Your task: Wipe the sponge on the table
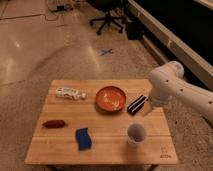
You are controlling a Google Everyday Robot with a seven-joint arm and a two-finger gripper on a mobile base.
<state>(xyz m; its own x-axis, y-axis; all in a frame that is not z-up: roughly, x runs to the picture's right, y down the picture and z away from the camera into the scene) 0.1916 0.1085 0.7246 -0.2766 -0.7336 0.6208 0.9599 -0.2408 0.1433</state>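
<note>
The blue sponge (83,138) lies flat on the front left part of the wooden slatted table (105,127). My white arm (170,87) reaches in from the right, over the table's right edge. Its gripper (148,109) hangs high above the table near the black-and-white striped block (136,105), well to the right of the sponge and apart from it. Nothing shows between gripper and sponge except bare table and the white cup (136,134).
An orange bowl (111,98) sits at the table's middle back. A white wrapped item (70,93) lies back left, and a reddish-brown item (54,123) lies left. An office chair (107,20) and a blue floor cross (106,51) are beyond the table.
</note>
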